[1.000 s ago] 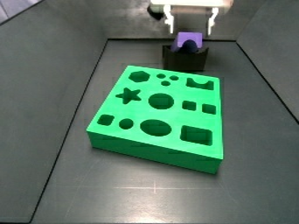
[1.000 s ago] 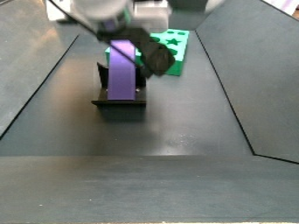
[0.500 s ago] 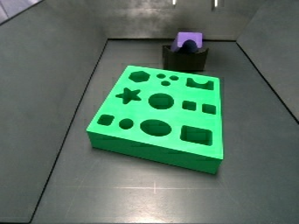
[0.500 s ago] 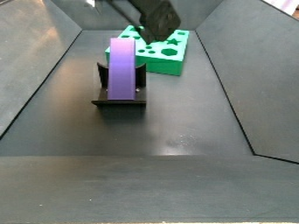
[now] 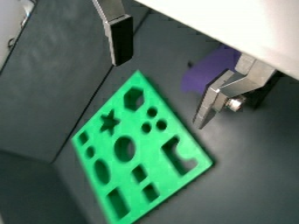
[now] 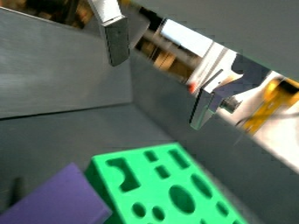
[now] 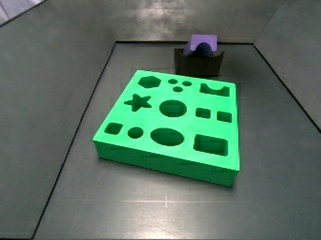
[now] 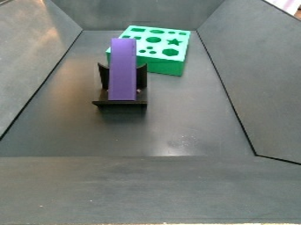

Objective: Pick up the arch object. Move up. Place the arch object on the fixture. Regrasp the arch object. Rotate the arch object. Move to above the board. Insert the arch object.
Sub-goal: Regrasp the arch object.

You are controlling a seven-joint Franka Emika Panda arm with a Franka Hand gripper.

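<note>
Arch object (image 8: pixel 122 67) parked in fixture (image 8: pixel 121 99), gripper (image 5: pixel 162 72) high above.
Jaws spread, empty; regrasp means descending squarely until purple sits between them.

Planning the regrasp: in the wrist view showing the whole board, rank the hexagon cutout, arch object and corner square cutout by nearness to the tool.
1. Hexagon cutout, almost under the open tool.
2. Arch object, beside one finger.
3. Square cutout, at the board's far corner.

You have one arch object (image 8: pixel 122 66), one fixture (image 8: pixel 121 99) and one board (image 7: pixel 170 122) on the floor. One gripper (image 5: pixel 163 77) shows only in the wrist views, raised above them, its two fingers (image 5: pixel 118 39) spread and empty.
</note>
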